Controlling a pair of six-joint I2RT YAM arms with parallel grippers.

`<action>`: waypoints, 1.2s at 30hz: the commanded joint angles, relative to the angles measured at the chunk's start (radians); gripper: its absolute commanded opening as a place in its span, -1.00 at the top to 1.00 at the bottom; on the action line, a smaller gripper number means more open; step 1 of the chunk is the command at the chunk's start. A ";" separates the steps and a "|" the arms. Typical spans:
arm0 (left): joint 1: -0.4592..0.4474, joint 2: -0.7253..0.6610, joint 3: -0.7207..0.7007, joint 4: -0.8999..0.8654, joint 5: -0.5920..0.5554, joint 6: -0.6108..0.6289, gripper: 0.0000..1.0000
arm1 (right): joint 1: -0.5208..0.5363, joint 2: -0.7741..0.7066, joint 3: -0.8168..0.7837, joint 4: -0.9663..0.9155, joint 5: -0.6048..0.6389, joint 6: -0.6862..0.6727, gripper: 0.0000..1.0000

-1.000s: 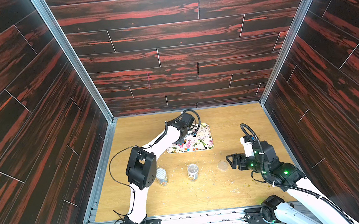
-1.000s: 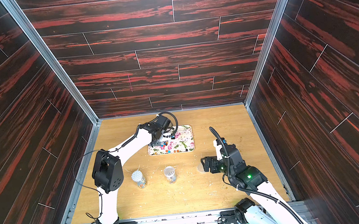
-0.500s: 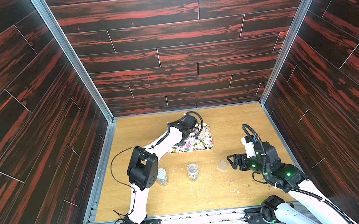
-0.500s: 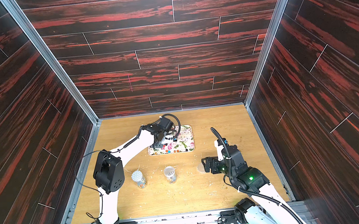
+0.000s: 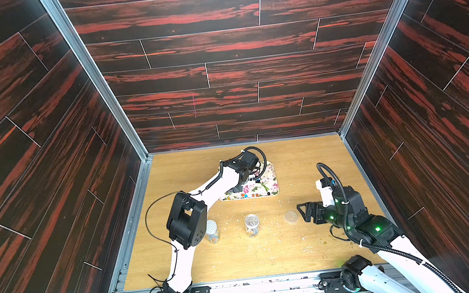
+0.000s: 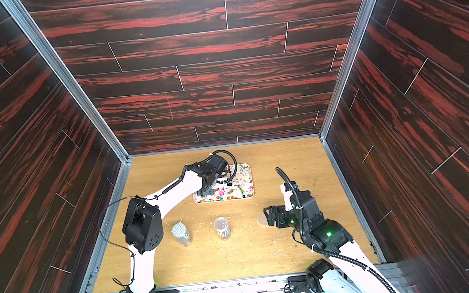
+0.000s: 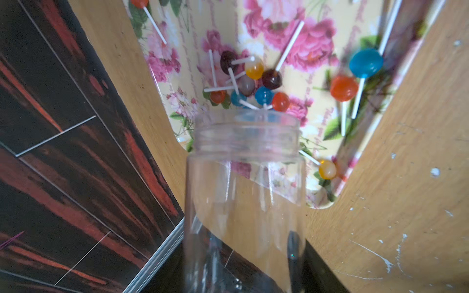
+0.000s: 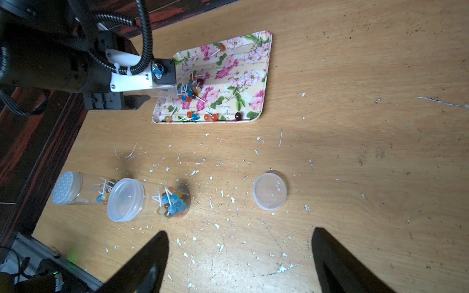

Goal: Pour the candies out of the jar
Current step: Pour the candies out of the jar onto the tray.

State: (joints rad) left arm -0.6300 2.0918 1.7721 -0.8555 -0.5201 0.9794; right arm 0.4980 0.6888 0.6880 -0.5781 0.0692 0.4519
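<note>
- Left wrist view — my left gripper (image 7: 243, 258) clamps the tilted jar (image 7: 243, 192); candies (image 7: 264, 95) lie on the tray (image 7: 322, 205).
- My right gripper (image 8: 239, 232) — jaws spread, empty, near the lid (image 8: 269, 191).

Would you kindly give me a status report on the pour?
Left gripper shut on clear jar, tipped over floral tray. Right gripper open, empty, by loose lid. Jar looks empty; lollipops on tray. Nothing blocking.

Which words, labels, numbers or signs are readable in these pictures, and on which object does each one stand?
Tray: faint cursive lines among the printed flowers, too blurred to read.
Jar, loose lid, patterned lid: no text seen.
Nothing else in any view carries readable text.
</note>
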 commanded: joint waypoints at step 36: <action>0.023 -0.235 -0.046 0.157 0.265 -0.196 0.19 | -0.078 0.072 0.208 0.002 -0.156 -0.026 -0.76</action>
State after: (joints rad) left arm -0.6132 1.9522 1.7485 -0.7509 -0.3458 0.8425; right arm 0.4568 0.7326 0.8543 -0.5892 -0.0017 0.4427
